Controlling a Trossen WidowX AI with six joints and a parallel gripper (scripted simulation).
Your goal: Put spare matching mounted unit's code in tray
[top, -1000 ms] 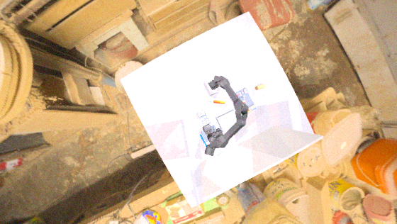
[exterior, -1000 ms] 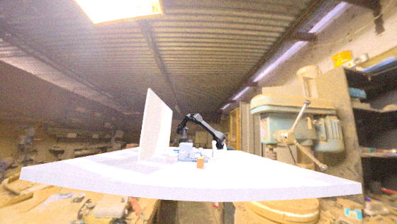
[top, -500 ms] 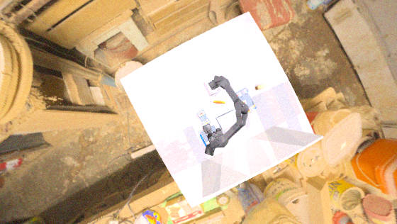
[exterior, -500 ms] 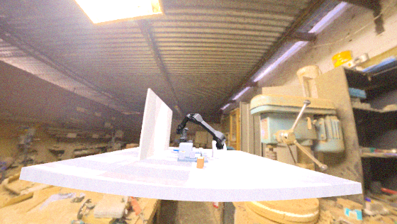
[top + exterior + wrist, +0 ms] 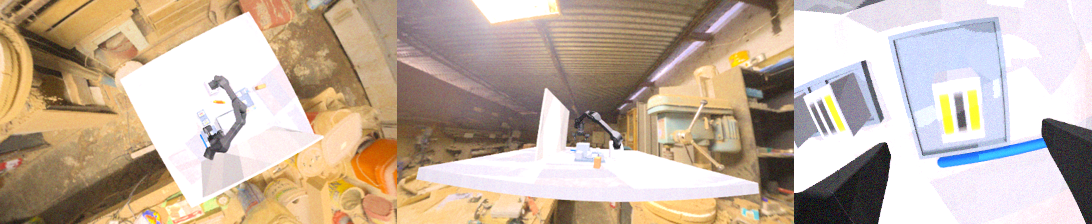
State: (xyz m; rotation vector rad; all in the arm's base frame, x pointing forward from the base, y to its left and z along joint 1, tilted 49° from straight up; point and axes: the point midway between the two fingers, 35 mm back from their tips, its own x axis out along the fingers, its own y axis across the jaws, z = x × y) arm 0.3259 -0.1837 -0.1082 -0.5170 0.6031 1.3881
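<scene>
Hovering released above the tray [image 5: 910, 83], the tool [image 5: 960, 189] grips nothing; the spare [image 5: 959, 107] lies inside. The release step looks done, so next it likely only needs lifting clear.

1 tray [image 5: 1002, 76], 2 striped spares [image 5: 959, 108], 2 orange objects [image 5: 260, 86], 1 panel [image 5: 551, 124].

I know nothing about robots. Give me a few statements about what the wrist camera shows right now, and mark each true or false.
1. The gripper is open and holds nothing. True.
2. The striped spare lies inside the tray. True.
3. The spare's label has three red stripes. False: yellow, dark, yellow.
4. The jaws touch the spare. False: they stand apart from it, nearer the camera.
5. A blue bar runs along one tray edge. True.
</scene>
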